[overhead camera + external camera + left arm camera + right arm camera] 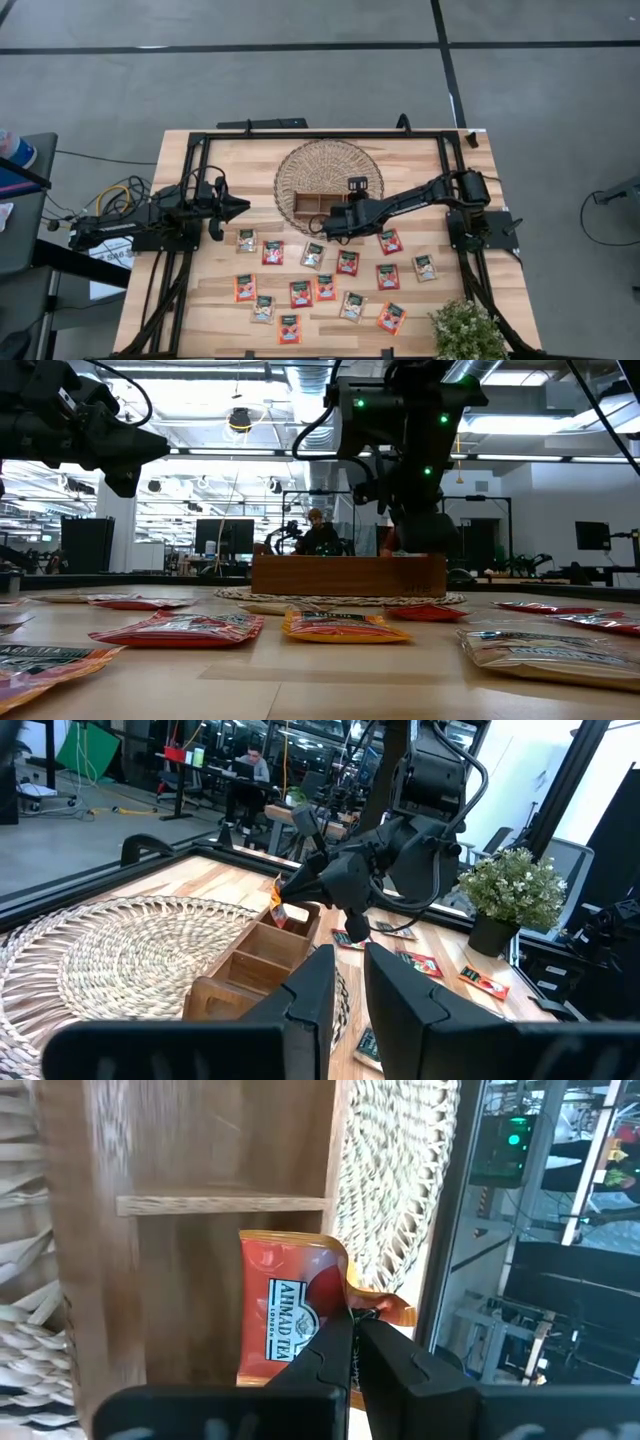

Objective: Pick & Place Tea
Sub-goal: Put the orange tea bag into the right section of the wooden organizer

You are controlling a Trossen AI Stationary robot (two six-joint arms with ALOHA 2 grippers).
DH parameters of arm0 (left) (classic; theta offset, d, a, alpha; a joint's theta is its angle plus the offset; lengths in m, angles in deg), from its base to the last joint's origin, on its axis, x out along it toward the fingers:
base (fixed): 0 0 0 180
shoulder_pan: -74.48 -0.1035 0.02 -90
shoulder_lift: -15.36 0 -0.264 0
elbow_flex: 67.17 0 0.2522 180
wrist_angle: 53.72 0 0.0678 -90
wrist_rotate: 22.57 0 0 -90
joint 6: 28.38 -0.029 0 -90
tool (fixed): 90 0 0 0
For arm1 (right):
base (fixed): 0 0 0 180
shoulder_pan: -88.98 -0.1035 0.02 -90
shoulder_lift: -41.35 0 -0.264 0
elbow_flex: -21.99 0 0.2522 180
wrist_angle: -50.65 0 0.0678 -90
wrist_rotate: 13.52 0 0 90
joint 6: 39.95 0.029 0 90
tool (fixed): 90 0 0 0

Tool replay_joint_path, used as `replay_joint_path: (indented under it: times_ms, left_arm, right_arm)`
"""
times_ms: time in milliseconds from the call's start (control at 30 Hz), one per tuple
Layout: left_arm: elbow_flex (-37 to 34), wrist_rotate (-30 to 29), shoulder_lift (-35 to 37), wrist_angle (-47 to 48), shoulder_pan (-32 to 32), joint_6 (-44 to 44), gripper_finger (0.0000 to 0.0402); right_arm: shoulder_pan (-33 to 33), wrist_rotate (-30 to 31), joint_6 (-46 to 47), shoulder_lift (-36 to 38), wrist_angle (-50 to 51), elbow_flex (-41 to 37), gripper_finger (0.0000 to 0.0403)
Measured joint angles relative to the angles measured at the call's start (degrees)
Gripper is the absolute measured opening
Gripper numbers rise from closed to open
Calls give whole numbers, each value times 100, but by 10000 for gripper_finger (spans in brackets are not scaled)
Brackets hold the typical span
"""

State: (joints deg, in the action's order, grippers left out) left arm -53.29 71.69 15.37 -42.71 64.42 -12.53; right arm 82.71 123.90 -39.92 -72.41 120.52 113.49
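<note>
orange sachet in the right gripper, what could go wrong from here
The right gripper pinches the orange sachet only at one crumpled edge, so it might slip or swing. It hangs over the wooden tray close to a wall, so it could catch there or land on the wicker mat.

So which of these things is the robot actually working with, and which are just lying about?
Part of the job:
- orange tea sachet, pinched by the right gripper over the wooden tray
- loose tea sachets on the table

Just there:
- wicker mat under the tray
- potted plant
- left gripper, waiting aside
</note>
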Motion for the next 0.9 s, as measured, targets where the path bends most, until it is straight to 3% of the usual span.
replay_joint_path:
  times_ms: [300, 900]
  left_arm:
    - [0, 1, 0, 0, 1, 1, 50]
    - [0, 1, 0, 0, 1, 3, 50]
  right_arm:
    - [3, -247, 0, 0, -108, 0, 14]
    - [-2, -49, -4, 28, 40, 111, 138]
